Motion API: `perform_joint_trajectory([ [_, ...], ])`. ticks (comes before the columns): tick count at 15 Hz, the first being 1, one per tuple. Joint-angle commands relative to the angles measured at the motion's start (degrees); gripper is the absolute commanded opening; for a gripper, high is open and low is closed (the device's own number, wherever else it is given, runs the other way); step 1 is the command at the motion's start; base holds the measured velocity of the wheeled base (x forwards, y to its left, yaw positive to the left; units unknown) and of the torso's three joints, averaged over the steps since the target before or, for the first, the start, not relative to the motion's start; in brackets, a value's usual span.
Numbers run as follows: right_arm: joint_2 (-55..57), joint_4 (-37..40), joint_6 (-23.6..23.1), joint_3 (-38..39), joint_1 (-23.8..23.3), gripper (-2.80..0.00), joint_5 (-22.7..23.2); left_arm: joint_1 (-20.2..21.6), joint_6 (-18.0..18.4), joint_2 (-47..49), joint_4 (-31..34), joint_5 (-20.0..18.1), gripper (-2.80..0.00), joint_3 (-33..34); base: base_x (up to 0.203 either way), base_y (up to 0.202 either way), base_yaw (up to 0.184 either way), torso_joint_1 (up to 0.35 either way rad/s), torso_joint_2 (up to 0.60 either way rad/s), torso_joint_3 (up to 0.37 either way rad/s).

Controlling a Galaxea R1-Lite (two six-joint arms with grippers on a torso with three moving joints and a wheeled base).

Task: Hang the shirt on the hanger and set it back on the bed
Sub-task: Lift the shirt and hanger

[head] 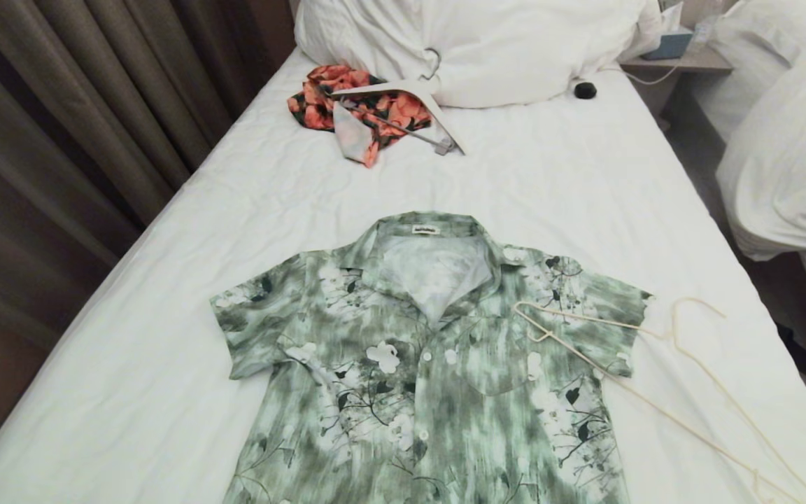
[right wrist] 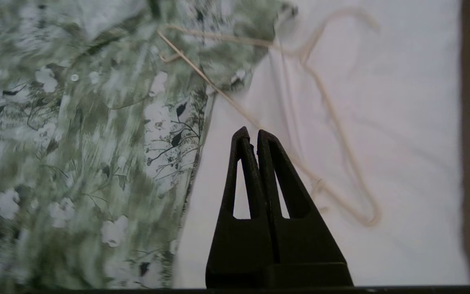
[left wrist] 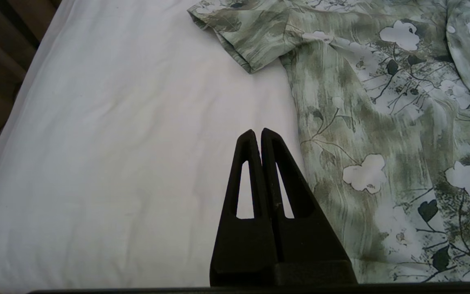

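Your green floral shirt [head: 431,364] lies flat, collar toward the pillows [head: 473,42], on the white bed [head: 165,315]. The cream wire hanger [head: 655,364] rests with one end on the shirt's sleeve and the rest on the sheet beside it. Your right pincer [right wrist: 251,132] hovers fully closed and empty, the hanger's wire just beyond its tips. Your left pincer [left wrist: 257,132] is also closed and empty, over bare sheet just beside the shirt's other side.
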Motion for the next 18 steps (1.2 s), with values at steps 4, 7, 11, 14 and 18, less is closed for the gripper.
perform_joint_trajectory([
  [4, 34.73, -0.91, 8.67, -8.85, -6.94, -2.80, 3.38, 0.01, 0.05, -0.01, 0.00, -0.01, -2.80, 0.00, 0.000, 0.000, 0.000, 0.000, 0.00, 0.000],
  [7, 47.69, 0.01, 8.79, -15.02, -19.13, -2.80, 13.16, 0.01, 0.05, -0.01, 0.00, -0.01, -2.80, 0.00, 0.000, 0.000, 0.000, 0.000, 0.00, 0.000],
  [11, 61.82, 15.62, 1.12, -28.93, -30.51, -2.80, 27.83, 0.01, 0.05, -0.01, 0.00, -0.01, -2.80, 0.00, 0.000, 0.000, 0.000, 0.000, 0.00, 0.000],
  [14, 70.65, 38.30, -12.31, -42.30, -35.66, -2.80, 35.53, 0.01, 0.05, -0.01, 0.00, -0.01, -2.80, 0.00, 0.000, 0.000, 0.000, 0.000, 0.00, 0.000],
  [18, 84.07, 61.70, -32.19, -55.56, -38.98, -2.80, 37.93, 0.01, 0.05, -0.01, 0.00, -0.01, -2.80, 0.00, 0.000, 0.000, 0.000, 0.000, 0.00, 0.000],
])
